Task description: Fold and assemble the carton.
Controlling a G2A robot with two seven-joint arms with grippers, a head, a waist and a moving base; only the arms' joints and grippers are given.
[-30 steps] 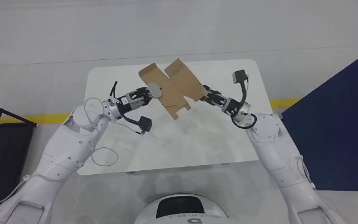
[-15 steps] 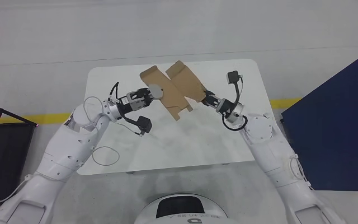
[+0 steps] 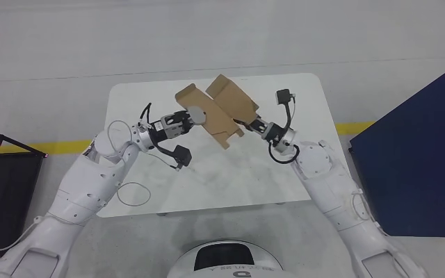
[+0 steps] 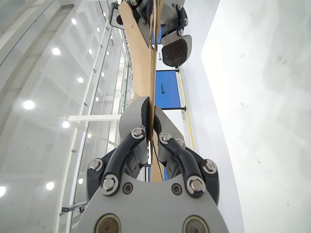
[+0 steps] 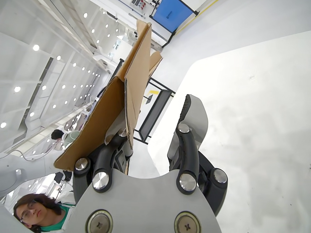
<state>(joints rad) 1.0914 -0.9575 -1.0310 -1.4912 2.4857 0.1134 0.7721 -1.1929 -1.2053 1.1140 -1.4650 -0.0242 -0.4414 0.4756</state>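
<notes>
Both arms have drawn inward over the last second, the right one more, and the carton (image 3: 219, 111) between them has turned slightly, so that its panels stand fuller than before. It hangs in the air above the far half of the white desk (image 3: 208, 181), touching the surface nowhere, with the left gripper (image 3: 198, 115) at one end and the right gripper (image 3: 250, 124) at the other. From above, neither set of jaws can be read. The left wrist view settles its own: the left gripper (image 4: 150, 112) has its jaws pressed shut on the thin edge of the brown cardboard (image 4: 145, 73), which runs straight away from it, edge-on, beside the pale desk (image 4: 255, 98). At the far end of that sheet the same view shows the right gripper's dark pad (image 4: 176, 52) standing off the cardboard with a gap between. The right wrist view agrees: the right gripper (image 5: 155, 112) has its jaws spread wide, one finger (image 5: 192, 115) bare over the desk (image 5: 243, 98), the other hidden behind a carton (image 5: 116, 103) panel that lies against it. That view also shows the carton partly opened, two panels meeting at a fold.
</notes>
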